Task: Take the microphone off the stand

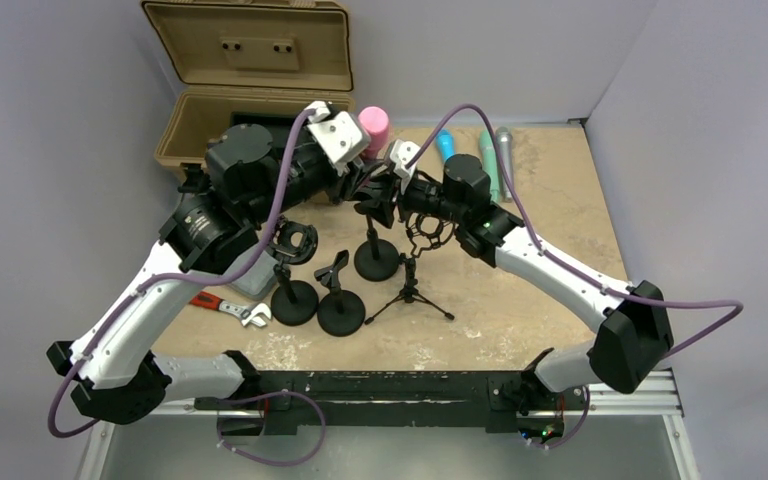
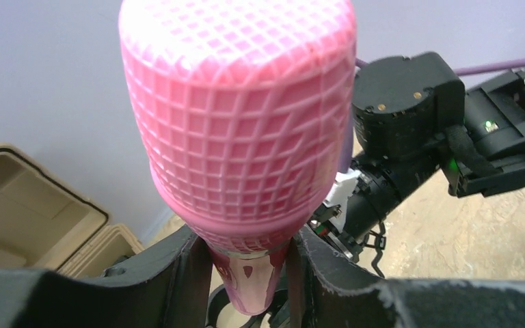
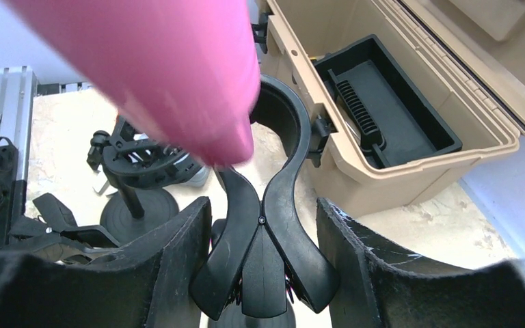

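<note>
The left gripper (image 2: 249,273) is clamped on the neck of the pink microphone (image 2: 239,123), just under its mesh head, probably to lift it out. Its tail end hangs at the open ring of the stand's black clip (image 3: 280,171), seemingly almost free. The right gripper (image 3: 260,253) straddles the clip, likely to steady the stand; whether it pinches, I cannot tell. The mottled tan counter (image 1: 550,220) also carries an open tan case (image 1: 250,60), between pale lavender walls

The pink plastic microphone (image 2: 239,116) has a bumpy mesh head. The black plastic stand clip (image 3: 263,239) looks smooth and shiny. The tan plastic box (image 3: 410,178) looks matt.
</note>
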{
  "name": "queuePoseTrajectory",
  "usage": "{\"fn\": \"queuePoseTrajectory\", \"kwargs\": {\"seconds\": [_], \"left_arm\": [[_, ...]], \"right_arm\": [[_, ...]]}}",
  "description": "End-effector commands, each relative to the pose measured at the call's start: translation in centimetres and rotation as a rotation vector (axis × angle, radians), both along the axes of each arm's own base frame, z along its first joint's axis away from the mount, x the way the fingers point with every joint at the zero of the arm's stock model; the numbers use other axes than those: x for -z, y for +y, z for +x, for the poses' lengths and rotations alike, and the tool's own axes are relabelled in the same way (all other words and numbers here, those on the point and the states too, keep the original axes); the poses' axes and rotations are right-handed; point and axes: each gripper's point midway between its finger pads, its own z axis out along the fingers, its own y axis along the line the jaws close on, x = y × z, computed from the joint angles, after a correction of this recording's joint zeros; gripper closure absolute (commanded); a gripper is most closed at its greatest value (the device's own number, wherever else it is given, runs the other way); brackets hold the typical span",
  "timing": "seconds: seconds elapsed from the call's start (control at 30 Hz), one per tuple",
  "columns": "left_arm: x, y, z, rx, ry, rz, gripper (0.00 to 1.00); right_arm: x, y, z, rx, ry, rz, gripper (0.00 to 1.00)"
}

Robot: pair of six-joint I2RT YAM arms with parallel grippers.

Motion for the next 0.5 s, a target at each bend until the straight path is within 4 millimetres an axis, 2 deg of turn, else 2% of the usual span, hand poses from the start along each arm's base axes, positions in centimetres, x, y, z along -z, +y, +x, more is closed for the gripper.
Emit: {"fn": "queuePoseTrajectory", "kwargs": {"seconds": [0.0, 0.13, 0.2, 0.37, 0.47], "left_arm": [[-6.9, 3.9, -0.5, -0.141, -0.106, -0.146, 1.0], [-9.9, 9.2, -0.9, -0.339, -0.165, -0.251, 1.0], [-10.2, 11.2, -1.5, -0.394, -0.178, -0.285, 1.0], [-8.1, 12.9, -2.0, -0.442, -0.194, -0.327, 1.0], [-5.8, 13.3, -1.3, -0.493, -0.194, -0.315, 1.0]], "right_arm": [[-0.8, -0.2, 1.8, 0.074, -0.033, 0.032, 1.0], [-1.7, -0.5, 2.6, 0.135, -0.019, 0.091, 1.0], [-2.3, -0.5, 2.8, 0.152, -0.004, 0.127, 1.0], [-3.4, -0.1, 2.6, 0.143, 0.043, 0.21, 1.0], [-4.0, -0.2, 2.2, 0.134, 0.047, 0.242, 1.0]]}}
